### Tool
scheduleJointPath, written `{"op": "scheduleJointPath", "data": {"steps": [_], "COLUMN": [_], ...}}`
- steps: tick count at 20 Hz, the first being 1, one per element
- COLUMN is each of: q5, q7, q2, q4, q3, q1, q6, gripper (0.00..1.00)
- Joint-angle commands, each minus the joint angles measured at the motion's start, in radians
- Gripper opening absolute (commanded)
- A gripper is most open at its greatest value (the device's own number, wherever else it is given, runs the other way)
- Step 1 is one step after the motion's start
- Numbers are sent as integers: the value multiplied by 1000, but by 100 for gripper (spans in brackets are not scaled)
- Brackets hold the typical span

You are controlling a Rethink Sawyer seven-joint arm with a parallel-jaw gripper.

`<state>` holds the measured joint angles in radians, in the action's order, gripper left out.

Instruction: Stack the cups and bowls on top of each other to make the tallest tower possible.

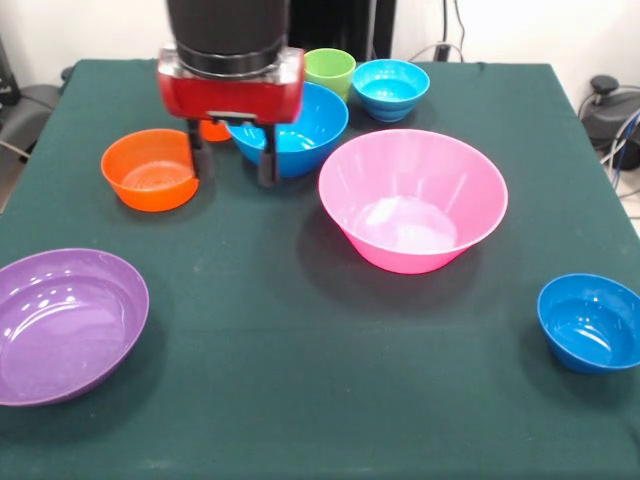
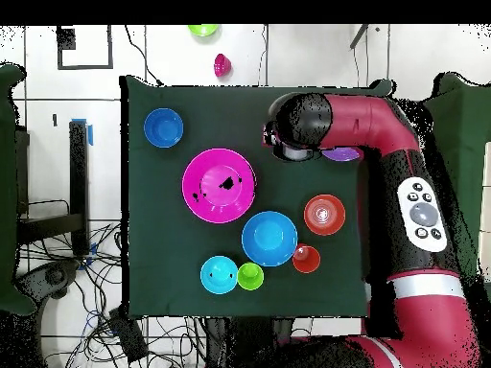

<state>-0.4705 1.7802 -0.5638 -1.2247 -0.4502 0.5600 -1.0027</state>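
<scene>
My gripper (image 1: 235,170) is open and empty. It hangs above the table, and its fingers show in front of the medium orange bowl (image 1: 150,170) and the large blue bowl (image 1: 290,130). A small orange cup (image 1: 215,130) is mostly hidden behind it. The light green cup (image 1: 330,70) and a small light blue bowl (image 1: 390,88) stand at the far side. The huge pink bowl (image 1: 412,200) is at the middle, the purple bowl (image 1: 65,325) near left, and a small blue bowl (image 1: 590,322) near right. Nothing is stacked. In the overhead view the arm (image 2: 297,134) covers the gripper and part of the purple bowl (image 2: 340,153).
The table (image 1: 260,400) has a dark green cloth. In the overhead view a lime green bowl (image 2: 202,31) and a small pink bowl (image 2: 222,65) lie on the floor beyond the table's far edge. Cables lie on the floor at the left.
</scene>
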Motion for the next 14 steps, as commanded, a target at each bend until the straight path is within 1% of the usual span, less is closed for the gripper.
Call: {"op": "scheduleJointPath", "data": {"steps": [1, 4, 6, 9, 10, 12, 14], "q5": [-133, -166, -171, -172, -162, -128, -108], "q7": [-278, -301, -294, -207, -175, -132, -111], "q2": [33, 59, 73, 59, 58, 63, 65], "q4": [25, 58, 73, 39, 19, -9, -31], "q3": [-44, -68, -76, -56, -54, -51, -48], "q1": [-16, -29, -37, -63, -66, -65, -63], "q6": [94, 141, 147, 175, 189, 185, 189], "gripper": [100, 100, 100, 100, 100, 100, 100]}}
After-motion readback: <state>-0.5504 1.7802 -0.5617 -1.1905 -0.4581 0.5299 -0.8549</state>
